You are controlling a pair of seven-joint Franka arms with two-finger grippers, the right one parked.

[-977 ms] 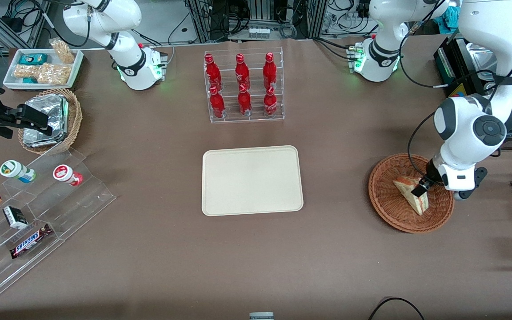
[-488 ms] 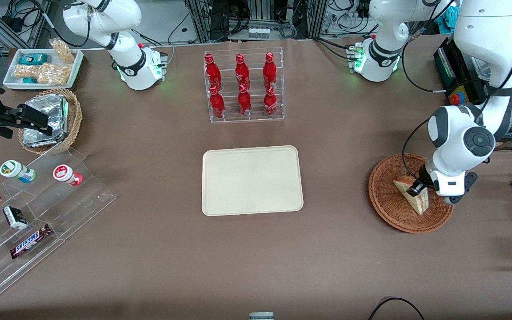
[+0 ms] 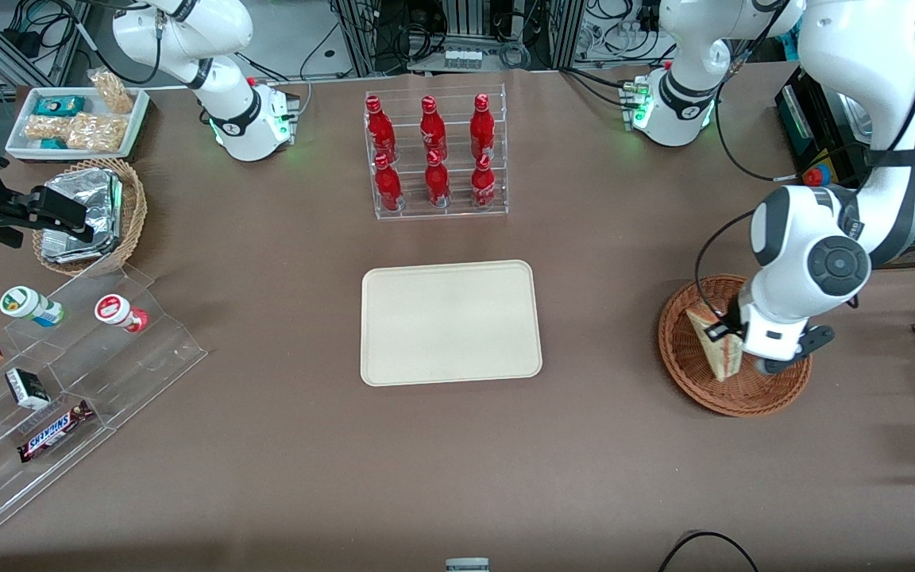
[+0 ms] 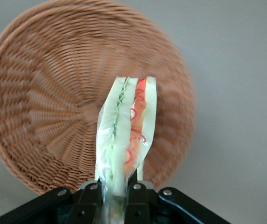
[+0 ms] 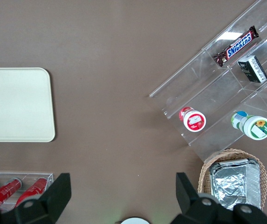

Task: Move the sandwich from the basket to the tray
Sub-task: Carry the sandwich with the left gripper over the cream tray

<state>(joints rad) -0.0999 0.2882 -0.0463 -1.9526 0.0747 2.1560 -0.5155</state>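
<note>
The left arm's gripper (image 3: 723,340) is shut on the clear-wrapped sandwich (image 3: 710,342) and holds it on edge, still in the reddish-brown wicker basket (image 3: 684,373). In the left wrist view the sandwich (image 4: 126,140) is between the two black fingers (image 4: 138,200), its red and green filling showing, with the basket (image 4: 44,112) around it. The cream-beige tray (image 3: 449,322) lies at the table's middle, bare, well apart from the gripper toward the parked arm's end. It also shows in the right wrist view (image 5: 17,105).
A clear rack of red bottles (image 3: 434,155) stands farther from the front camera than the tray. A tan basket of foil packs (image 3: 88,214), a white snack tray (image 3: 76,119) and a clear stepped shelf (image 3: 68,373) lie toward the parked arm's end.
The gripper has shifted toward the tray and closed on the sandwich, which is still in the basket.
</note>
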